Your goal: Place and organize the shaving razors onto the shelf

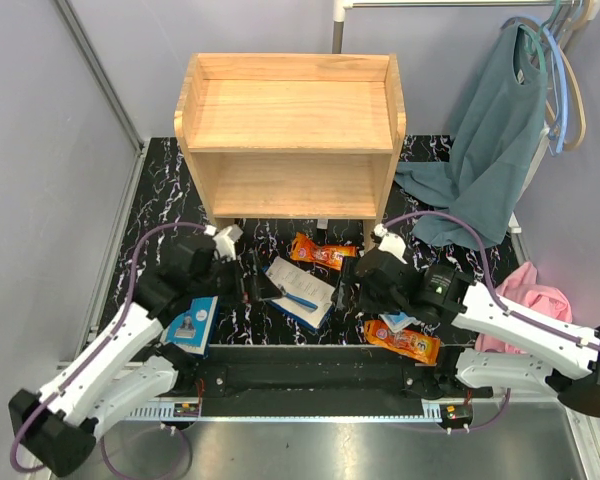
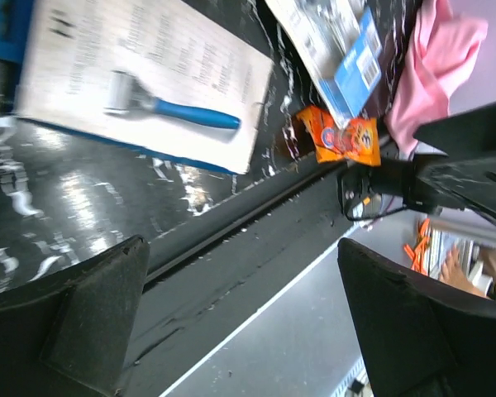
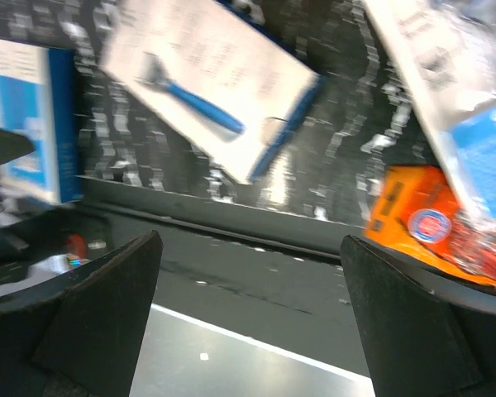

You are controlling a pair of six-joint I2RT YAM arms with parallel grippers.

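The pale wooden shelf point(image 1: 290, 130) stands at the back with both tiers bare. On the black marbled table lie the shaving razors: an orange packet point(image 1: 322, 253), a white-and-blue box point(image 1: 300, 290), a second box point(image 1: 192, 322) by my left arm, another orange packet point(image 1: 403, 342) and a blister pack point(image 1: 395, 322) partly under my right arm. My left gripper point(image 1: 252, 283) point(image 2: 248, 322) is open, just left of the middle box point(image 2: 140, 91). On that box's point(image 3: 207, 83) right, my right gripper point(image 1: 348, 290) point(image 3: 252, 322) is open as well. Nothing is held.
A teal garment point(image 1: 500, 140) hangs at the back right, its hem on the table. A pink cloth point(image 1: 535, 290) lies at the right edge. A black rail point(image 1: 310, 375) runs along the near edge between the arm bases.
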